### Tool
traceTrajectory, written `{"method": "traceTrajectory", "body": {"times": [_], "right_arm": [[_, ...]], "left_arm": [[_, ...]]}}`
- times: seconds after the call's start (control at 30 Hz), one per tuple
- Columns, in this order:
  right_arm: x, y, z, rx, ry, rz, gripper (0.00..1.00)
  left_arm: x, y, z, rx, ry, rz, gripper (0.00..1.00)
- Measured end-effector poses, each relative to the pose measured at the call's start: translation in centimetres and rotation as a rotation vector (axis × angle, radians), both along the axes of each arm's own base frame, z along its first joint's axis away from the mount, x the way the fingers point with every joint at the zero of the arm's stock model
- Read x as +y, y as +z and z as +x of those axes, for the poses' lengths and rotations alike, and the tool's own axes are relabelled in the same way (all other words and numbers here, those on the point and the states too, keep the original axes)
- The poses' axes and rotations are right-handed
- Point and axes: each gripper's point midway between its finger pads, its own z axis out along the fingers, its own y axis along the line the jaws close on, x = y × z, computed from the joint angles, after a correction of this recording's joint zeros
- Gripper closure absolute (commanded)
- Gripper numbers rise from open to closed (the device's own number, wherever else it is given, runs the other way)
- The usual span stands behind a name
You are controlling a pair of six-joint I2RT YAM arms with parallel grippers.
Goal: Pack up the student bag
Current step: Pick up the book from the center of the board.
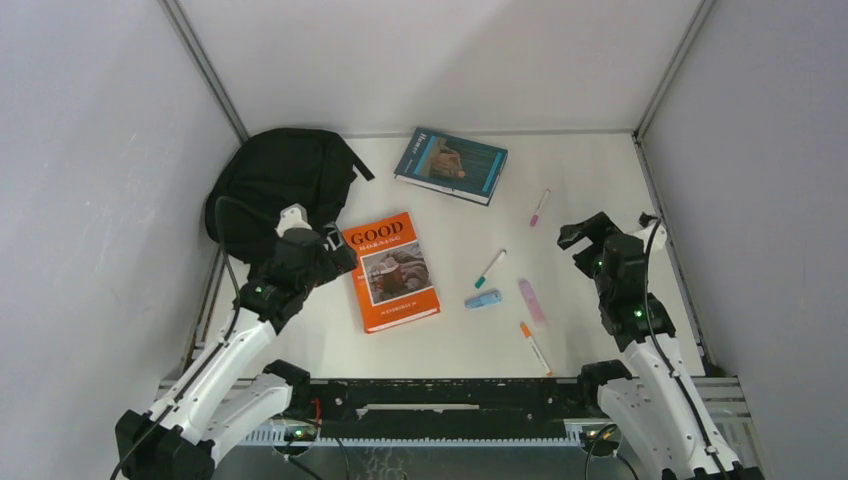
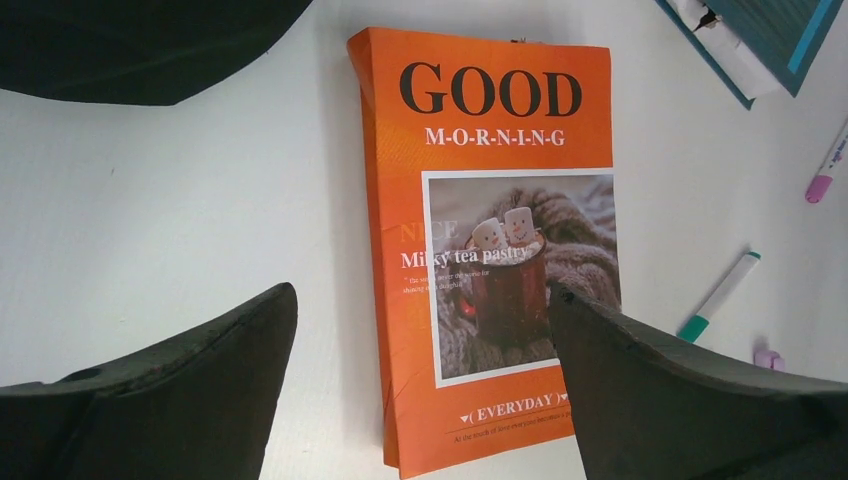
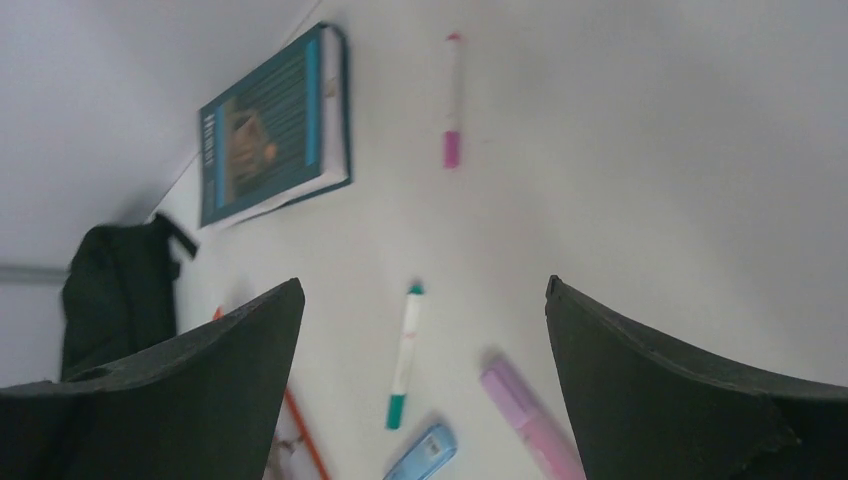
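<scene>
The student bag point(image 1: 280, 185), a black rounded backpack, lies at the table's back left; it also shows in the left wrist view point(image 2: 150, 50) and the right wrist view point(image 3: 115, 290). An orange "Good Morning" book point(image 1: 392, 270) lies flat just right of it. My left gripper point(image 1: 332, 250) hovers open over that book's left edge point(image 2: 490, 250), holding nothing. My right gripper point(image 1: 585, 235) hangs open and empty above the right side of the table, looking down on a green-capped pen point(image 3: 405, 355).
A teal book point(image 1: 450, 165) lies at the back centre. Loose on the table are a pink-capped pen point(image 1: 540, 207), the green-capped pen point(image 1: 490, 268), a blue eraser-like piece point(image 1: 483, 298), a purple highlighter point(image 1: 531, 300) and an orange pen point(image 1: 534, 347). Grey walls close both sides.
</scene>
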Motion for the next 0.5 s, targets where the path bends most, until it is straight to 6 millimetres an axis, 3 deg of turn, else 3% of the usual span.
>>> {"method": "traceTrajectory", "body": {"times": [0.13, 0.33, 0.5], "right_arm": [[2.5, 0.1, 0.8, -0.005, 0.118, 0.051, 0.01], [6.6, -2.4, 0.9, 0.085, 0.264, 0.054, 0.01], [10.5, -3.8, 0.5, 0.121, 0.381, 0.034, 0.01]], "left_arm": [[-0.7, -0.6, 0.3, 0.023, -0.023, -0.009, 0.00], [-2.7, -1.1, 0.5, 0.043, -0.103, -0.065, 0.00], [-3.3, -2.3, 0.1, 0.064, -0.129, -0.083, 0.00]]}}
